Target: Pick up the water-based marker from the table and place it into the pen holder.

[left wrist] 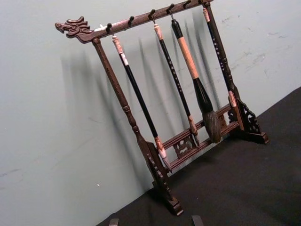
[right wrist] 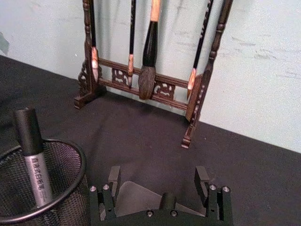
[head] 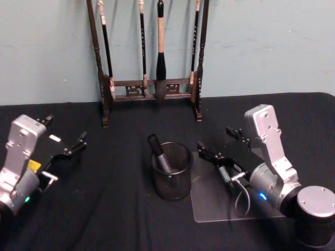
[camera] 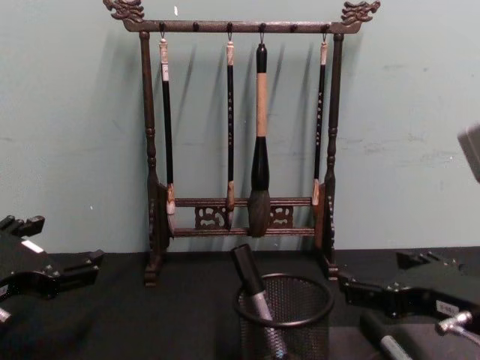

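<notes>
A pale blue-green wall (camera: 405,150), scuffed in places, stood behind. Against it, at the far edge of the table (head: 104,209), a dark wooden brush rack (camera: 211,217) with dragon-carved ends held four hanging brushes (camera: 259,150).

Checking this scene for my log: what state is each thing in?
marker: lying on the table under the right gripper.
pen holder: upright on the table.
right gripper: open, empty, beside the holder.
left gripper: open, empty, off to the left.
brush rack: upright, four brushes hanging.
</notes>
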Available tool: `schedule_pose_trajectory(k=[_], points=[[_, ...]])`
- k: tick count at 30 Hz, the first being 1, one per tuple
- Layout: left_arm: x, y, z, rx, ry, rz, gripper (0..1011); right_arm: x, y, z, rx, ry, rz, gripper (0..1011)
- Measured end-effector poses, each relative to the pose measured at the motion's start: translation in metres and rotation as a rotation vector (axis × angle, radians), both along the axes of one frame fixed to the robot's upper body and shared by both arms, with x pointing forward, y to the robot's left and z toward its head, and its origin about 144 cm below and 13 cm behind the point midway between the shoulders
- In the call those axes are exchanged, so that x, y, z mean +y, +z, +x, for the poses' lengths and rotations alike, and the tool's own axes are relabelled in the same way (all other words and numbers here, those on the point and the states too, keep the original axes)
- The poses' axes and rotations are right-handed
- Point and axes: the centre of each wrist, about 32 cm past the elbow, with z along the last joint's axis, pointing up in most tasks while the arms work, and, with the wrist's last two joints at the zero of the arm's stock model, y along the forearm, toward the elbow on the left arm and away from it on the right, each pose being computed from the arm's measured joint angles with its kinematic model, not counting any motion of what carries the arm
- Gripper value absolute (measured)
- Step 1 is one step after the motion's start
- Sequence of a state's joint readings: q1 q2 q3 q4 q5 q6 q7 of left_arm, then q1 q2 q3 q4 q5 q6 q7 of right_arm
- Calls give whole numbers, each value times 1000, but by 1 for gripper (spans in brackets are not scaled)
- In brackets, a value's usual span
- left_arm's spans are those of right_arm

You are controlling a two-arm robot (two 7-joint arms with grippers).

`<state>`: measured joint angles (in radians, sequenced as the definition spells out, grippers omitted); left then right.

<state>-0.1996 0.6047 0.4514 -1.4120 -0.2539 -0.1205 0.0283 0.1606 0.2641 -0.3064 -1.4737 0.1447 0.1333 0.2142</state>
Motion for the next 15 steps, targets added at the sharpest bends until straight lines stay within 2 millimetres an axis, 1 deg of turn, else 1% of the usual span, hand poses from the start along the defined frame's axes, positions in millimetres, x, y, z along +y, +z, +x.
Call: schedule_pose_trajectory(k=[2, 15], points=[[0, 0, 0, 0, 0, 0, 1001, 3, -4, 2, 16, -22, -23, 1003], [0, 0, 0, 0, 0, 0, 1001, 10, -13, 7, 82, -69, -52, 1002]])
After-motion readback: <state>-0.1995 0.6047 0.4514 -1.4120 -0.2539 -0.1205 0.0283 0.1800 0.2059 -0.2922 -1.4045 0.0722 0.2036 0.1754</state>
